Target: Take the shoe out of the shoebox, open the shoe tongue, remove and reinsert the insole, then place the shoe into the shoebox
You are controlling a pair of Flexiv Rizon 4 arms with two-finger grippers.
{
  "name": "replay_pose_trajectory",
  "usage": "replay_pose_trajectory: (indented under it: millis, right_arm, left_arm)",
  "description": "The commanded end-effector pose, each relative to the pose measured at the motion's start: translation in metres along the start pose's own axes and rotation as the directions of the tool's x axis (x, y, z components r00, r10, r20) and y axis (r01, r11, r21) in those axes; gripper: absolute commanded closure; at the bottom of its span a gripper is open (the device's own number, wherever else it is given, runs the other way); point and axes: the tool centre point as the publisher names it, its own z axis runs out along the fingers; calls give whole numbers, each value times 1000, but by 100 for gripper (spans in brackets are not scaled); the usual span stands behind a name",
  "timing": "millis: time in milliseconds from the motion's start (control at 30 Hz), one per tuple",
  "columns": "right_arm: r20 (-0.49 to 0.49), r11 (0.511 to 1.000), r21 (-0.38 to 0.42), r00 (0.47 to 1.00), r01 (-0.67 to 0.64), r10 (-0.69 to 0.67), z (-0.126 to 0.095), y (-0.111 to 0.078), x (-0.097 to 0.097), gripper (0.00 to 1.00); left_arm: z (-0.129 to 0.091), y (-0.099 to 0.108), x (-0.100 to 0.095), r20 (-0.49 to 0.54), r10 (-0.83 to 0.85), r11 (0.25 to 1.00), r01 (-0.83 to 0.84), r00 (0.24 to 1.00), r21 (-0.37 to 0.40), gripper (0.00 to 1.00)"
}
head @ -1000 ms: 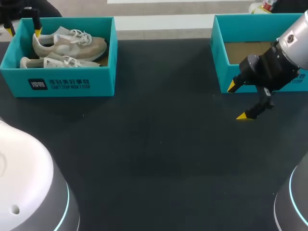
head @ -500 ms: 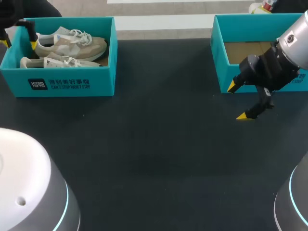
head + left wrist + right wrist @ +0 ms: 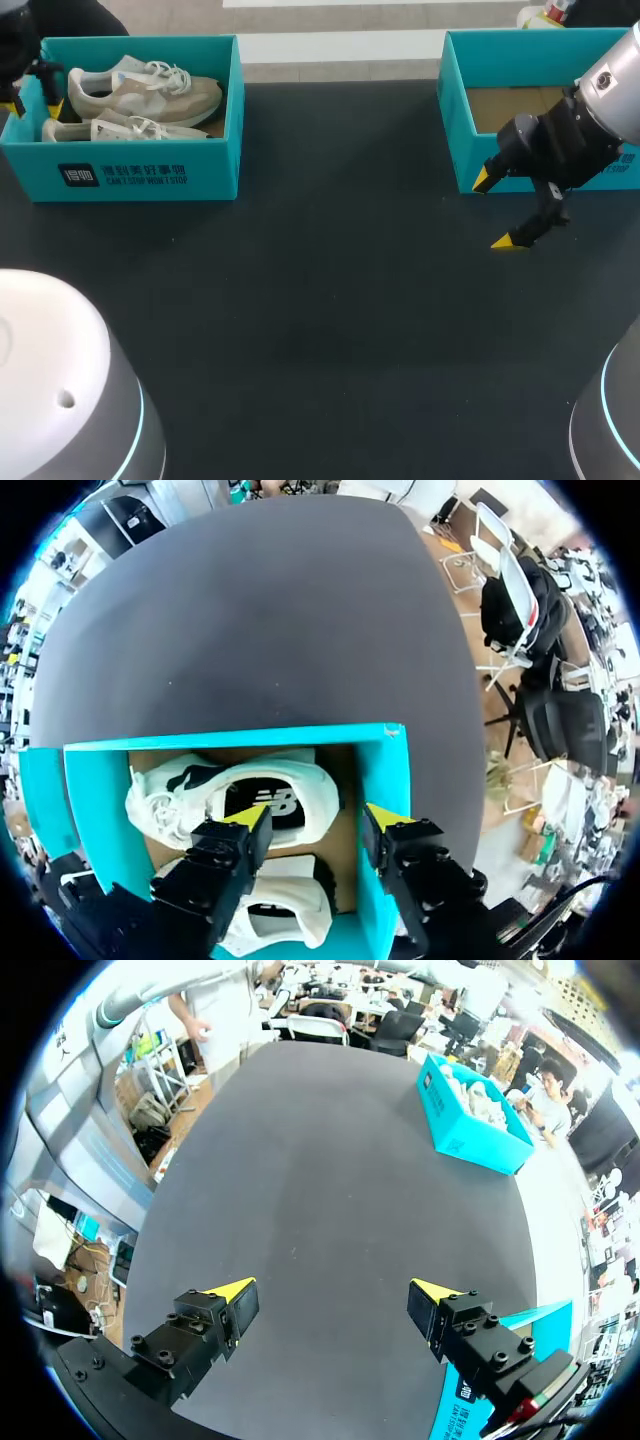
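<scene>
So, you have both shoes lying in the left shoebox (image 3: 140,178), which stands at the far left of the dark table (image 3: 320,300). The upper shoe (image 3: 140,90) is on its sole along the back wall and the lower shoe (image 3: 110,128) is also on its sole in front of it, so nothing has been taken out yet. The left gripper (image 3: 38,98) hangs over the box's left end, most likely because the heels are there and a heel is the easiest part to pinch. From the left wrist view, the left gripper (image 3: 320,818) points nearly straight down. One yellow tip is over the heel of the shoe bearing the logo (image 3: 240,795). The other is above the teal end wall (image 3: 378,780), so the fingers straddle that wall rather than the shoe. Its jaws are spread and grip nothing. You would probably need to shift it further inside the box before closing, or the wall may get caught. The right gripper (image 3: 495,210) waits high over bare table just in front of the right shoebox (image 3: 455,120), which shows only its cardboard floor. I judge it parked there to leave the middle free for working on the shoe. Its wrist is tilted forward, and the right wrist view shows the right gripper (image 3: 330,1290) released wide with only tabletop between the tips.
</scene>
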Motion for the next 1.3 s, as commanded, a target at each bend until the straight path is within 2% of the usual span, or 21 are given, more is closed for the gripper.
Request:
replay_pose_trajectory:
  millis: [33, 133, 200, 267, 367, 400, 433, 667, 1000, 1067, 1167, 1200, 1233, 1300]
  right_arm:
    - [0, 1000, 2, 1000, -1, 1, 1, 0, 0, 0]
    - [0, 1000, 2, 1000, -1, 1, 1, 0, 0, 0]
    - [0, 1000, 2, 1000, -1, 1, 1, 0, 0, 0]
    - [0, 1000, 2, 1000, -1, 1, 1, 0, 0, 0]
    - [0, 1000, 2, 1000, -1, 1, 1, 0, 0, 0]
    - [0, 1000, 2, 1000, -1, 1, 1, 0, 0, 0]
    - [0, 1000, 2, 1000, -1, 1, 1, 0, 0, 0]
    - [0, 1000, 2, 1000, -1, 1, 1, 0, 0, 0]
    - [0, 1000, 2, 1000, -1, 1, 1, 0, 0, 0]
    - [0, 1000, 2, 1000, -1, 1, 1, 0, 0, 0]
    - [0, 1000, 2, 1000, -1, 1, 1, 0, 0, 0]
    - [0, 1000, 2, 1000, -1, 1, 1, 0, 0, 0]
    - [0, 1000, 2, 1000, -1, 1, 1, 0, 0, 0]
    - [0, 1000, 2, 1000, -1, 1, 1, 0, 0, 0]
  left_arm:
    - [4, -4, 1, -5, -5, 997, 5, 1000, -78, 56]
    - [5, -3, 2, -8, -12, 998, 12, 1000, -67, 51]
    - [6, -2, 3, -6, -21, 998, 21, 1000, -52, 42]
    - [8, -1, 3, -3, -23, 999, 23, 1000, -48, 44]
    - [13, 0, 3, -5, -26, 999, 25, 1000, -44, 41]
    - [17, 1, 2, -9, -29, 999, 29, 1000, -40, 35]
    - [19, 2, 2, -7, -36, 998, 36, 999, -44, 33]
    - [39, 12, -1, -5, -58, 997, 58, 998, -47, 33]
    - [65, 15, -2, -20, -51, 998, 50, 999, -43, 36]
    - [68, 15, -2, -24, -53, 998, 52, 998, -39, 40]
    - [71, 17, -1, -28, -61, 998, 60, 998, -27, 55]
    - [71, 17, 0, -35, -68, 997, 68, 997, -20, 67]
    - [71, 17, 0, -33, -70, 997, 69, 997, -21, 73]
    - [70, 17, 1, -37, -76, 997, 75, 996, -16, 99]
